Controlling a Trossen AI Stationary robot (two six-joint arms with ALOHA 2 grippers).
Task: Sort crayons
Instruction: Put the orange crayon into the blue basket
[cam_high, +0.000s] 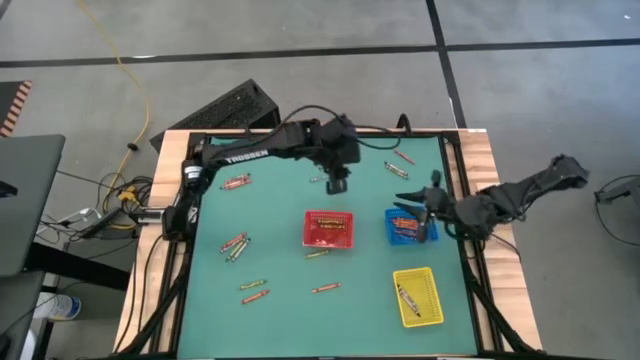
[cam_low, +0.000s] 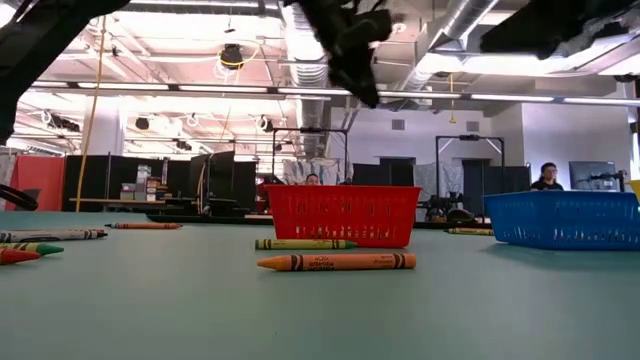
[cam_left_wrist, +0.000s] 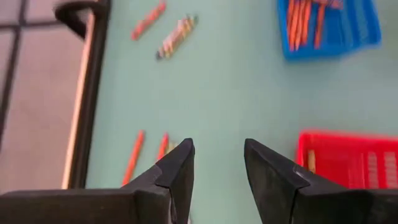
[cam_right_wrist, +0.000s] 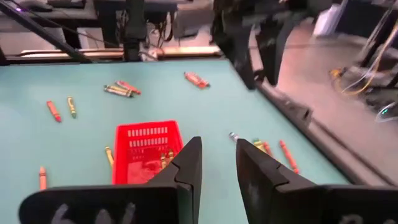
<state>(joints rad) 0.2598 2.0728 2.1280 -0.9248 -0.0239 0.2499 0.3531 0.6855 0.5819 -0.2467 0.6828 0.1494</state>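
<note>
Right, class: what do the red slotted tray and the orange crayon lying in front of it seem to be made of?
The red slotted tray looks like moulded plastic: thin, slightly glossy walls pierced by even slots. The orange crayon appears to be wax in a matt paper wrapper with dark printed bands, though the wax itself is only guessed.

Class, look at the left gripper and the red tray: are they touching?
Apart. In the low view the left gripper hangs high above the table, with clear room background between it and the red tray. Its fingers stand parted, holding nothing.
</note>
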